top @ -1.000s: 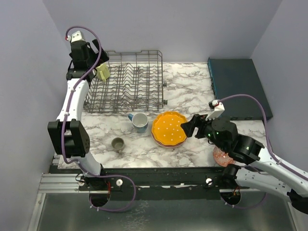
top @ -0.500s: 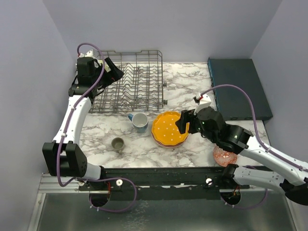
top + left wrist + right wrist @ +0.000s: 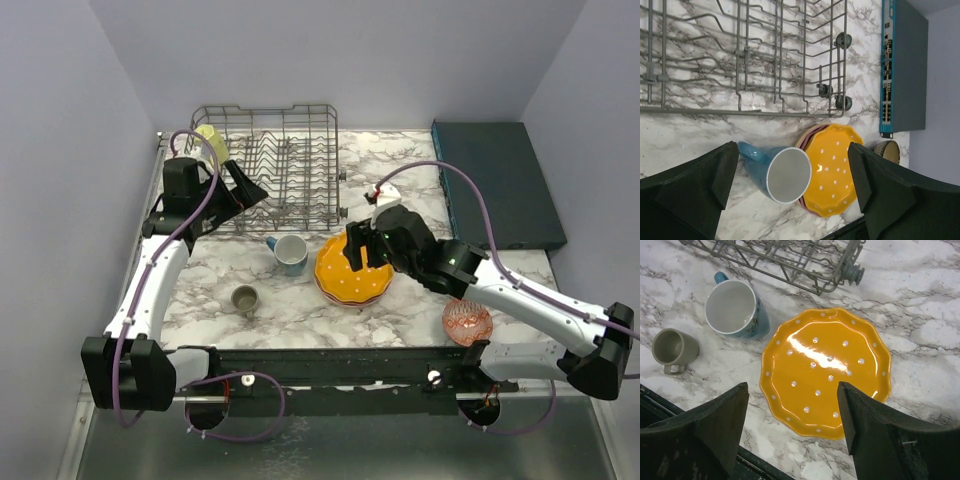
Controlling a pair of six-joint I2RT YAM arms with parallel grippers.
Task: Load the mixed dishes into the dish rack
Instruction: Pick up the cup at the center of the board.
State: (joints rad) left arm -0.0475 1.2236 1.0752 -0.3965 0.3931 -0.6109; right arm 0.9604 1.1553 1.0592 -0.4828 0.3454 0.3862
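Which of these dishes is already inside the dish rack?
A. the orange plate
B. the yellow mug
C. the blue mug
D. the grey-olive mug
B: the yellow mug sits in the far left corner of the dish rack, while the blue mug, the grey-olive mug and the orange plate are on the table.

white arm links (image 3: pixel 148 290), black joints (image 3: pixel 130 362), purple cables (image 3: pixel 447 166) alongside, black wedge-shaped fingers (image 3: pixel 715 430).
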